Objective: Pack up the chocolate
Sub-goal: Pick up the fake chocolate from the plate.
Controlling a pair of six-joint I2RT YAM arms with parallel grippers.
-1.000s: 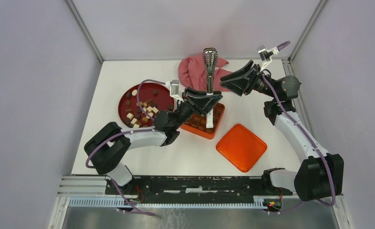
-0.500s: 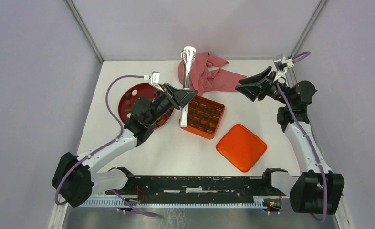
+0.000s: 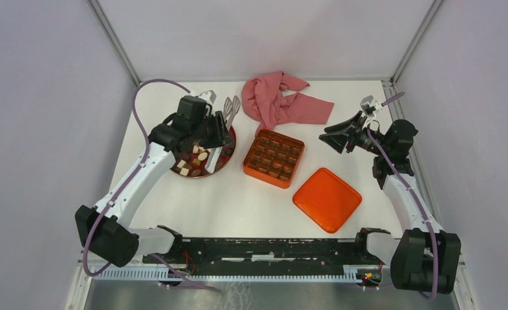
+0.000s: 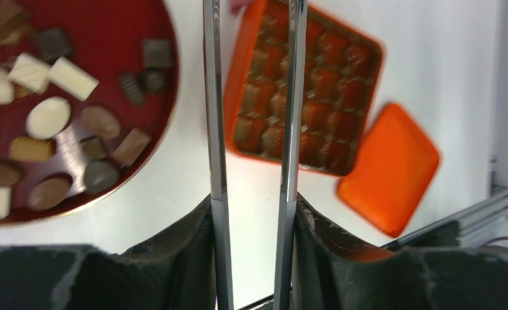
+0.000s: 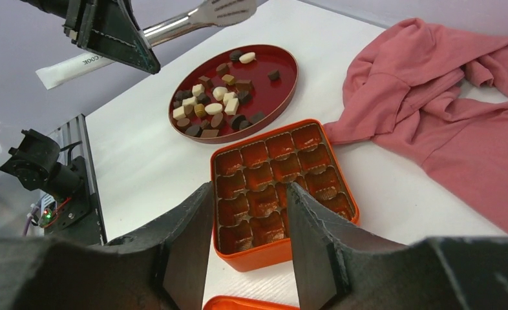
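While the orange lid (image 3: 327,199) lies nearest the arms, the gridded tin (image 3: 271,179) sits open beyond it. The right gripper (image 3: 329,137) hangs empty to the tin's right, jaws half apart. Farther back on the left, the left gripper (image 3: 216,132) clamps tongs (image 3: 232,104) above the plate (image 3: 229,154) of chocolate (image 3: 196,158). The slim blades could squeeze a small piece out, or drop it short of the tin.

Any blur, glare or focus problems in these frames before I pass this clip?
Left wrist view: slightly blurred, the tin and lid soft-edged, bright glare streaks along the tongs. Right wrist view: sharp, chocolates and plate crisp. Top view: even light, only faint shadows, no glare on the table.
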